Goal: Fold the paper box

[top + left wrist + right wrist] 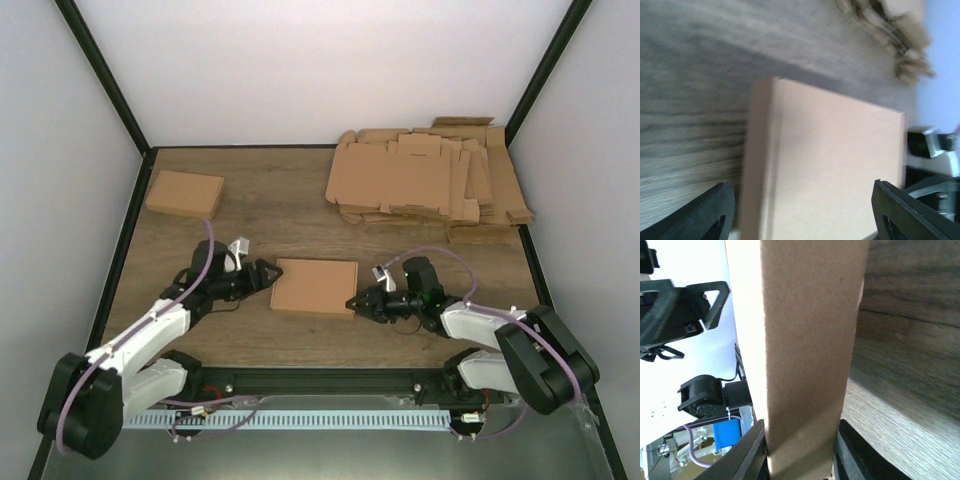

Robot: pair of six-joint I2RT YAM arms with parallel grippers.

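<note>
Paper box sits closed and flat on the table, roughly mid-table between the two arms, with its long sides running left-right. We see no flaps standing up; the top panel is plain brown. Left gripper is at the box's left short edge, over the wood, pointing right. In the left wrist view its jaws are spread wide: one finger is just outside the box's side wall and the other is above the top panel, without either pad pressing the box, as far as we can tell. That view is motion-blurred, so contact at the near finger is uncertain. Right gripper is at the near right corner of the box, pointing left. In the right wrist view the box edge runs straight up between the two fingers, and both pads sit against the cardboard with no visible gap, so we read it as pinching the box wall at that corner. The left gripper also shows across the box in that view, jaws apart. A pile of flat cardboard sheets lies at the far right of the table, messy and well apart from the box; its edge also shows in the left wrist view. A second closed brown box sits at the far left corner, clear of both arms.
</note>
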